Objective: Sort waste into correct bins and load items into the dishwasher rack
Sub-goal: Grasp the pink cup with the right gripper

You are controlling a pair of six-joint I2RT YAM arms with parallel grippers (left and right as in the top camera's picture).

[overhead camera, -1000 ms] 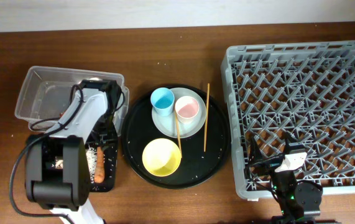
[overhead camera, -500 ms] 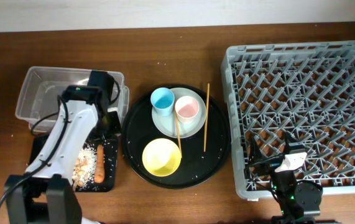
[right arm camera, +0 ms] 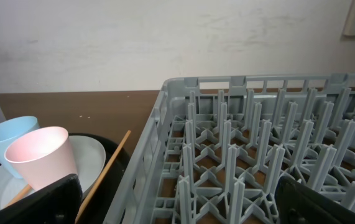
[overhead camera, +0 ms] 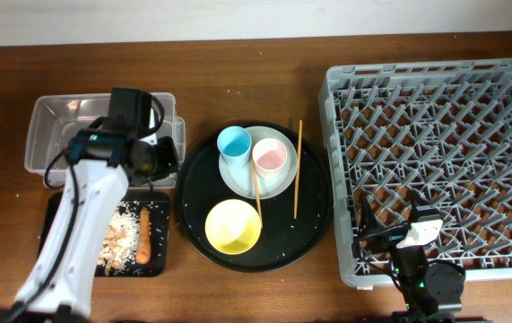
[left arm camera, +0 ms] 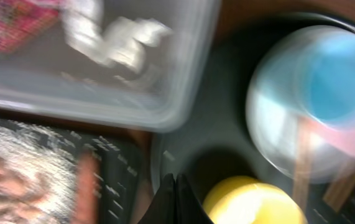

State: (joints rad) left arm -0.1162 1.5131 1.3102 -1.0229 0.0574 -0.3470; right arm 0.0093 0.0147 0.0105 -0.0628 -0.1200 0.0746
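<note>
My left gripper [overhead camera: 168, 163] is shut and holds nothing, its fingertips [left arm camera: 176, 198] hanging between the clear tub [overhead camera: 49, 148] and the round black tray [overhead camera: 314, 229]. The blurred left wrist view shows a red wrapper [left arm camera: 8, 25] and a white tissue [left arm camera: 122, 38] lying in the tub. Rice scraps [overhead camera: 121, 231] and a carrot piece [overhead camera: 144, 247] lie in the small black tray [overhead camera: 159, 267]. The blue cup [overhead camera: 234, 144] and pink cup [overhead camera: 270, 158] stand on the grey plate [overhead camera: 278, 186], beside the yellow bowl [overhead camera: 233, 225] and two chopsticks [overhead camera: 297, 170]. My right gripper [right arm camera: 183, 208] stands open at the front left corner of the dishwasher rack [overhead camera: 435, 135].
The rack [right arm camera: 245, 149] holds nothing between its pegs. One chopstick [overhead camera: 256, 193] lies across the plate toward the bowl, and the other rests on the round tray near the rack. My left arm [overhead camera: 76, 233] crosses over the small black tray.
My left gripper has shut with nothing in it and risen off the small black tray toward the clear tub's edge; the arm has swung back and uncovered the black tray. The right arm has not moved.
</note>
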